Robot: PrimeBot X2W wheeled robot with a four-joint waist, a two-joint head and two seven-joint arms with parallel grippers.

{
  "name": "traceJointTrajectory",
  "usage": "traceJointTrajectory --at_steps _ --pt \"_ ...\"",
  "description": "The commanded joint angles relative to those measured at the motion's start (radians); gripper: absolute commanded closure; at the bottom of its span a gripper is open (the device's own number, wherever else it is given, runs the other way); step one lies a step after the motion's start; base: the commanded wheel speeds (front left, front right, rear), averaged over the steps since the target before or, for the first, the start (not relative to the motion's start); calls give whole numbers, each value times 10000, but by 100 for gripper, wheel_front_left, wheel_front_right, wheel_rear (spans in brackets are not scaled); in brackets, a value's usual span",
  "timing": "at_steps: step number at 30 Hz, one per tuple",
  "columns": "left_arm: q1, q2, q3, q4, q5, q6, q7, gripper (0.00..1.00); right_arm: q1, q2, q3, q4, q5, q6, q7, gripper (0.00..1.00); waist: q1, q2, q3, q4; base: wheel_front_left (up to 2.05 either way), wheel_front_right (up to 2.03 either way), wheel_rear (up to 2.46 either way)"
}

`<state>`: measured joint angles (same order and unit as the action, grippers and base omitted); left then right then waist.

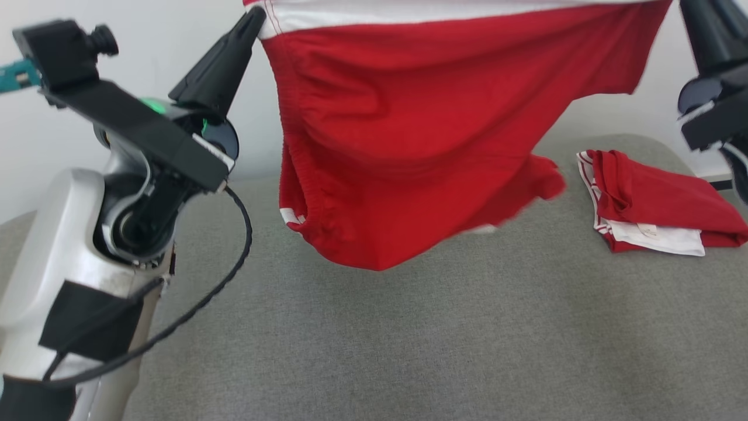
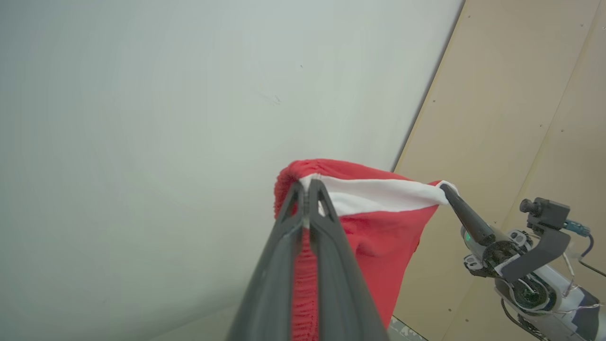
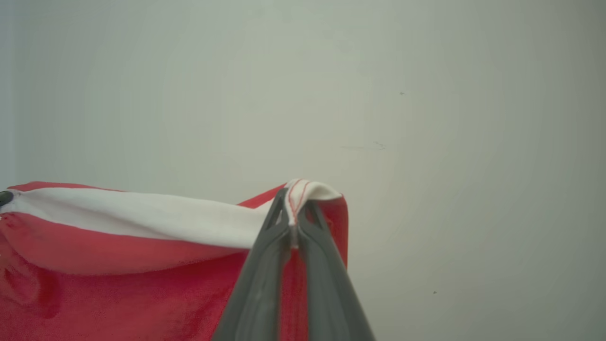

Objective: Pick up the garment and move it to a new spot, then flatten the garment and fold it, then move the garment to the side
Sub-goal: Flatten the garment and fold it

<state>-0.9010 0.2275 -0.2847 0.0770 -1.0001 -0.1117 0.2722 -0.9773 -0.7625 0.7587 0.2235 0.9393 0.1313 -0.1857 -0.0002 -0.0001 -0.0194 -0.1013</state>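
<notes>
The garment (image 1: 438, 134) is red cloth with a white band along its top edge. It hangs spread in the air above the grey table (image 1: 409, 339), its lowest fold just over the surface. My left gripper (image 1: 257, 17) is shut on the band's left corner, and the left wrist view has its fingers (image 2: 307, 187) pinching the red and white cloth (image 2: 378, 237). My right gripper (image 1: 689, 9) holds the other corner at the view's top edge; its fingertips (image 3: 296, 196) are shut on the white hem (image 3: 118, 222). Each wrist view also catches the other gripper: the right one (image 2: 445, 188) and the left one (image 3: 4, 197).
A second red and white garment (image 1: 654, 204) lies folded on the table at the right, near the rounded far edge. A pale wall stands behind the table, with a beige panel (image 2: 521, 118) beside it. My left arm's cable (image 1: 234, 269) loops over the table's left side.
</notes>
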Motion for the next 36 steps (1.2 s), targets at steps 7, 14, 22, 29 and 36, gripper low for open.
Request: traceJointTrajectory --at_steps 7,14,22,29,36 --pt "-1302 58 -433 1534 469 -124 -168 100 -1311 384 535 1266 117 -13 185 100 2 1 694 -106 0 0 0" --pt "-4218 277 -2145 3614 1748 -184 -2333 100 -3941 1799 1143 3594 -293 -10 -265 100 2 1 2901 -235 0 0 0" --pt "-6965 1235 -4093 5347 2521 -189 -5124 100 -6535 3425 -88 5204 -1882 -11 -793 100 2 1 5017 -1010 0 0 0" --pt "-8157 1683 -4782 4688 2471 -189 -5373 100 -6431 4094 -1983 4449 -3760 -12 -792 100 2 1 6596 -1280 0 0 0" --pt "-6990 1969 -4808 3868 2031 -190 -5380 100 -5269 4413 -2004 4271 -3941 -12 -795 100 2 1 7150 -1105 0 0 0"
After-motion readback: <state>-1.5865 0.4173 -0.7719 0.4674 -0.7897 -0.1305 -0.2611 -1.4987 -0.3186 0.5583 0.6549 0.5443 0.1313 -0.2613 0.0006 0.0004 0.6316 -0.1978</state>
